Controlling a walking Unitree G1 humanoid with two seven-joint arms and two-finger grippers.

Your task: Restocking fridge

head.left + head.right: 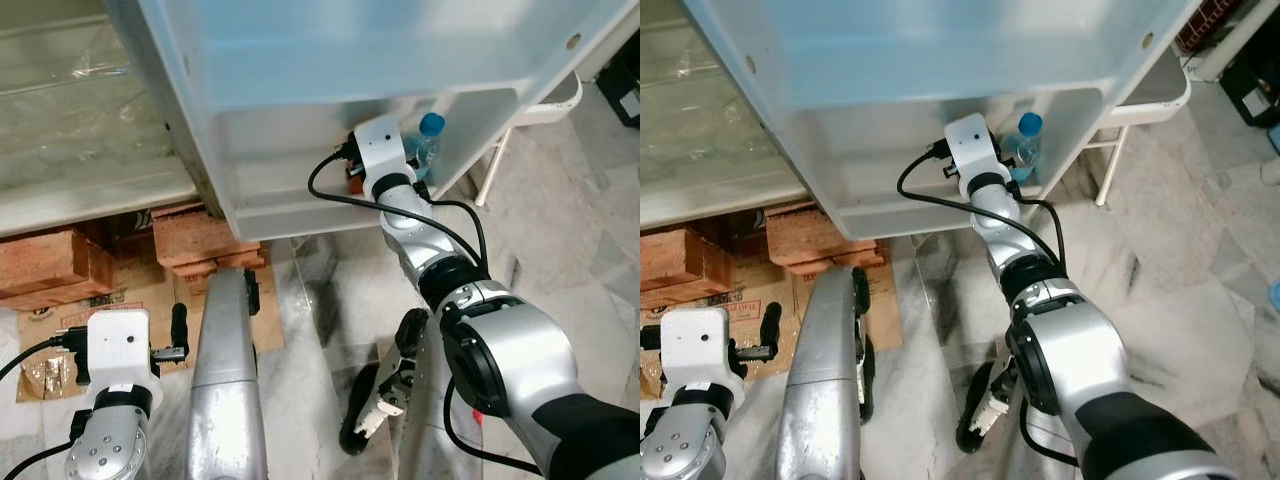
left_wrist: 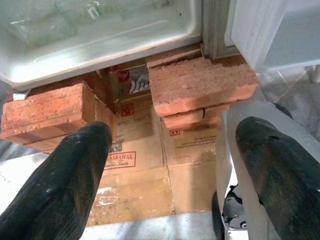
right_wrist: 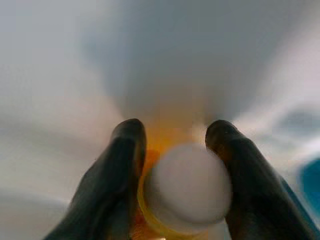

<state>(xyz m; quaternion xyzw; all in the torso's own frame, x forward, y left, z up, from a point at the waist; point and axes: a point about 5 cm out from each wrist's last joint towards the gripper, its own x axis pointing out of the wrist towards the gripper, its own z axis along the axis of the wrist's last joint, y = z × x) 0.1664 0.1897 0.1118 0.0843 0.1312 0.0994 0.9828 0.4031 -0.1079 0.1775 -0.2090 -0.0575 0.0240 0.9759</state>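
My right gripper (image 3: 175,134) reaches into the lowest shelf (image 1: 300,215) of the open fridge door. It is shut on a bottle of orange drink with a white cap (image 3: 187,182), one finger on each side of the neck. In the left eye view a little of that bottle (image 1: 354,183) shows under the white wrist housing. A clear water bottle with a blue cap (image 1: 428,138) stands in the same shelf, just to the right of my gripper. My left gripper (image 2: 170,150) hangs low by the floor, open and holding nothing.
The fridge body (image 1: 80,110) stands open at the left with a glass shelf inside. It rests on red bricks (image 1: 200,240) over flattened cardboard (image 2: 140,165). A white plastic stool (image 1: 555,100) stands right of the door. The floor is grey marble.
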